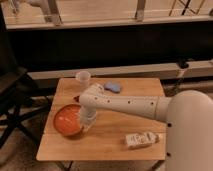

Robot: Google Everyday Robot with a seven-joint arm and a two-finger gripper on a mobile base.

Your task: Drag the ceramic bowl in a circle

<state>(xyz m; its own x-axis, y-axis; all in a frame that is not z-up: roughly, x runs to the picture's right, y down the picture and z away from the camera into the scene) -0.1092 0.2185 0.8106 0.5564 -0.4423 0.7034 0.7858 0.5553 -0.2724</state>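
The ceramic bowl [68,120] is round, shallow and glossy orange, and sits near the left edge of the small wooden table [107,137]. My white arm reaches from the right across the table. My gripper [87,121] points down at the bowl's right rim, touching it or just inside it.
A small translucent whitish cup [83,78] stands at the table's back left. A blue object [113,87] lies at the back middle. A white packet [142,139] lies at the front right. A dark chair [15,100] stands left of the table.
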